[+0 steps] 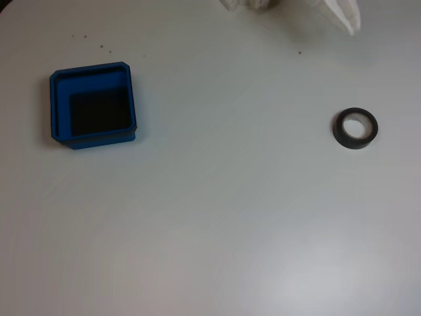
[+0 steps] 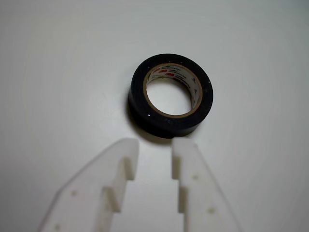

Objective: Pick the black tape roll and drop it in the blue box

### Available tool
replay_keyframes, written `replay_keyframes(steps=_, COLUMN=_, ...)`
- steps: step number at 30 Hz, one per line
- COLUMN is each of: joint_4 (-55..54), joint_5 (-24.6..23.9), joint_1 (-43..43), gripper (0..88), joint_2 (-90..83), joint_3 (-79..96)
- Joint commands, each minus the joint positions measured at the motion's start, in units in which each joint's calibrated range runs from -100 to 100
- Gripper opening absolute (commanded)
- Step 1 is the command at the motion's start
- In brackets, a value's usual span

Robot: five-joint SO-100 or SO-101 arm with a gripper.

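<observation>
The black tape roll [image 1: 340,133] lies flat on the white table at the right of the fixed view, its pale core facing up. In the wrist view the black tape roll [image 2: 166,126] sits just beyond my gripper [image 2: 155,147], whose white fingers [image 2: 186,159] are parted, open, with nothing between them. They do not touch the roll. The blue box [image 1: 59,108], with its black floor, stands far off at the left of the fixed view. My gripper [image 1: 348,21] shows as a white shape at the top edge there, above the roll.
The white table [image 1: 230,217] is bare between the roll and the box. A few small dark specks [image 1: 101,47] lie near the box's far side.
</observation>
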Motion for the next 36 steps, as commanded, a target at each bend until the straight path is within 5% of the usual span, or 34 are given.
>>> replay_keyframes(steps=1, joint_4=-0.6, joint_5=-0.4, joint_1=0.4, gripper=1.0, joint_2=7.3, joint_3=-8.5)
replay_keyframes(steps=24, joint_4=-0.1, joint_5=0.4, joint_1=0.4, gripper=1.0, joint_2=37.9, joint_3=-32.3)
replay_keyframes(steps=36, joint_4=19.3, joint_5=0.4, joint_1=0.4, gripper=1.0, joint_2=48.7, joint_3=-48.2)
